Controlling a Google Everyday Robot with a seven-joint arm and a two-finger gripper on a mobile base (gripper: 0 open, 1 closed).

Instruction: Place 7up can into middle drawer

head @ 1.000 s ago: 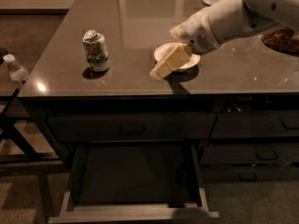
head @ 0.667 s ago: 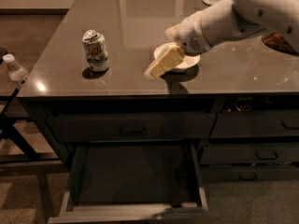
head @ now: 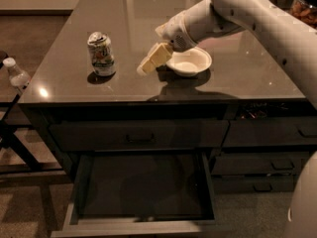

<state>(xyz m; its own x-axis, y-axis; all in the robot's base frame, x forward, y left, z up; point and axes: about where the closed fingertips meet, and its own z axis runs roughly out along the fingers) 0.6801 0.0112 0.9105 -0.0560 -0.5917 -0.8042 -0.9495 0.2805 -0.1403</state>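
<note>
Jaws beside bowl (head: 192, 63) (7up can (head: 101, 54) apart)

Dim overhead light leaves glare spots on the countertop (head: 237, 78); the claw (head: 145, 67) beside the bowl (head: 188, 62) casts shadow.

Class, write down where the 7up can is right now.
In the camera view, the 7up can stands upright on the left side of the countertop; the gripper hangs to its right, apart from it, beside the white bowl.

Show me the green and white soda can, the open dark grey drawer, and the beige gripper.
Green and white 7up can (head: 101, 56), camera view, its label.
Open dark grey middle drawer (head: 143, 185), camera view, bare bottom panel.
Beige gripper (head: 145, 67), camera view, its tip, right of the can.
</note>
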